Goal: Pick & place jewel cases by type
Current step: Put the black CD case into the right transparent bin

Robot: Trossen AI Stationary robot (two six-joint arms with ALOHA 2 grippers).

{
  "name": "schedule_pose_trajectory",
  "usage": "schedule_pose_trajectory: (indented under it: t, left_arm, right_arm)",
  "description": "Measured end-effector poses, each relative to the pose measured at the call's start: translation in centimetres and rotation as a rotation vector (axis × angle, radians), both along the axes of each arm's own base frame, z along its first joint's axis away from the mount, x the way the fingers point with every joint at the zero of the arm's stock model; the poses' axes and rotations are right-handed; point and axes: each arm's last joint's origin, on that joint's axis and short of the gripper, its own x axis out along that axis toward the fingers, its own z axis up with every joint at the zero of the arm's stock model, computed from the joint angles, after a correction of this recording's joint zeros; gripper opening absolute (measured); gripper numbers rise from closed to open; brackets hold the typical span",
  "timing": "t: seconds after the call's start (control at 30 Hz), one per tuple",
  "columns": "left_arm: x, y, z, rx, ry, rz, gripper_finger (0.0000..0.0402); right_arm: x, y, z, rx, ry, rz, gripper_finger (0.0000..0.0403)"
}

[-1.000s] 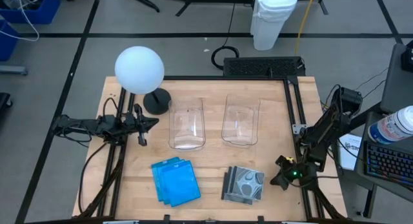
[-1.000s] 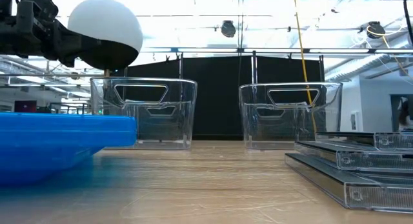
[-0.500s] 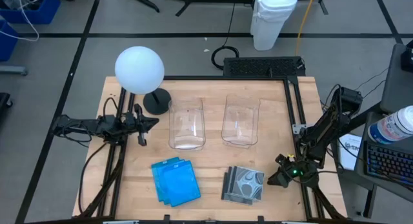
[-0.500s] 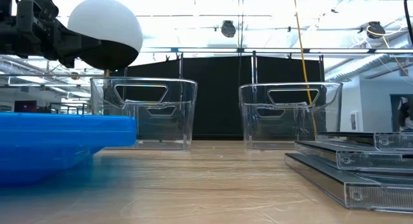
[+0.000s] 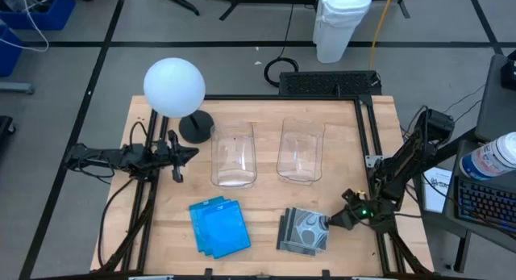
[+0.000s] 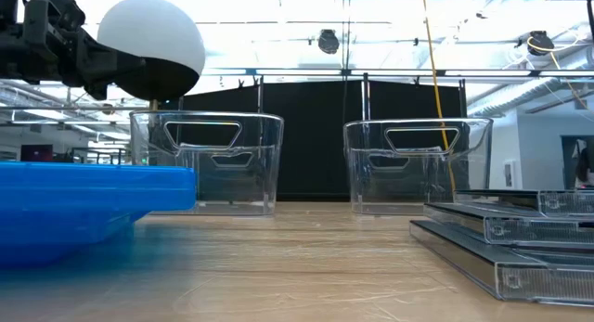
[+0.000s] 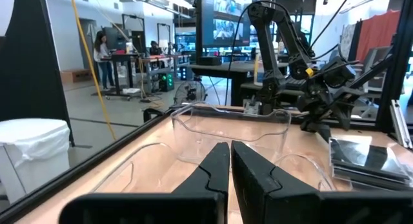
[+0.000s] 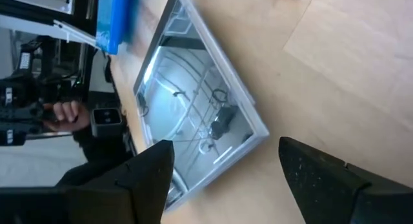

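High view, our right gripper (image 5: 330, 223) spread at the clear cases' (image 5: 304, 231) right edge, left gripper (image 5: 190, 153) pressed together beside the left bin (image 5: 234, 155), blue cases (image 5: 218, 226) on open table (image 5: 262, 206).

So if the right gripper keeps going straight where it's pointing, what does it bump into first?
Probably the stack of clear jewel cases. The right gripper hangs open just beside the stack's edge, pointing at it; in the right wrist view the top case lies between its fingers. Its height above the table is unclear.
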Motion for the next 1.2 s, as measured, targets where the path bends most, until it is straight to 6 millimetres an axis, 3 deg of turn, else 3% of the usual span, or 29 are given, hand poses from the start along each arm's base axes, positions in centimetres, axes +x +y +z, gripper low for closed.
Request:
schedule_pose_trajectory:
  t: [0.83, 1.2]
  left_arm:
    - [0.0, 0.0, -0.1, -0.022, 0.005, -0.003, 0.0026]
    - [0.0, 0.0, -0.1, -0.022, 0.006, -0.003, 0.0026]
  right_arm:
    - [0.5, -0.5, -1.3, -0.086, 0.049, -0.014, 0.0268]
    - [0.6, -0.6, -1.3, -0.125, 0.034, -0.008, 0.02]
